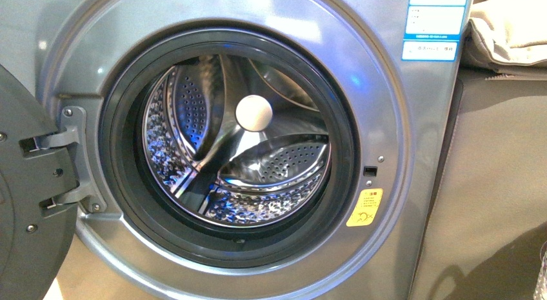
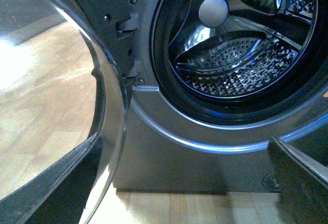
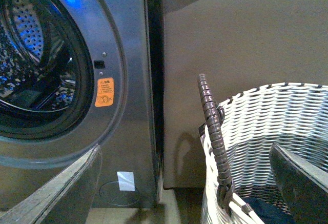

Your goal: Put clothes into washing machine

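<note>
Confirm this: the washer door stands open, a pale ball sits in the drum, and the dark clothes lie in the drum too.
Not quite. The front view shows only the pale ball in the drum. The dark clothes lie in the white woven basket, as the right wrist view shows. The door is open, as stated.

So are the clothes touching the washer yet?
Apart. The right wrist view shows the clothes lying in the basket, with bare cabinet between basket and washer.
</note>
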Controlling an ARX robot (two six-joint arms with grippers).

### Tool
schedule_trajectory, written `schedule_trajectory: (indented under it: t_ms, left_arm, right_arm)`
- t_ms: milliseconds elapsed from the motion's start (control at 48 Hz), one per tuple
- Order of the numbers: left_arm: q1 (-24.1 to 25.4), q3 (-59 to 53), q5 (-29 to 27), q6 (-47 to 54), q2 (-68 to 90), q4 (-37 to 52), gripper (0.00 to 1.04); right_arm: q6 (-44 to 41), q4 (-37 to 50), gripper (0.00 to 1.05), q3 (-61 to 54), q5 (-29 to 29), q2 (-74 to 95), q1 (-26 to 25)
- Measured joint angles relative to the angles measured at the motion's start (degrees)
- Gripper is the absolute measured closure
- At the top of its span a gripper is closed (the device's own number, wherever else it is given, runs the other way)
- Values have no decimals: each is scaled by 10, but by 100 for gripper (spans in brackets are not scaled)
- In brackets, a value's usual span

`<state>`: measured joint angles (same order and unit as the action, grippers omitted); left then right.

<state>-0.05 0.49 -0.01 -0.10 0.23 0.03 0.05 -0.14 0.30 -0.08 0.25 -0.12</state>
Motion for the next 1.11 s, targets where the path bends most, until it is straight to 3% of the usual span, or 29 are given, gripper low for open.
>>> schedule_trajectory:
  t_ms: [688, 751, 813, 1105]
  left_arm:
    - [0, 0, 0, 0, 0, 0, 6]
    - [0, 0, 0, 0, 0, 0, 6]
    - [0, 0, 0, 0, 0, 0, 6]
    - [0, 0, 0, 0, 0, 0, 6]
  right_arm:
    - [1, 0, 7, 0, -6, 1, -1]
    - [25, 46, 7, 3, -128, 58, -70]
    - [47, 127, 7, 17, -198, 143, -151]
    - [75, 306, 7, 79, -259, 330, -225]
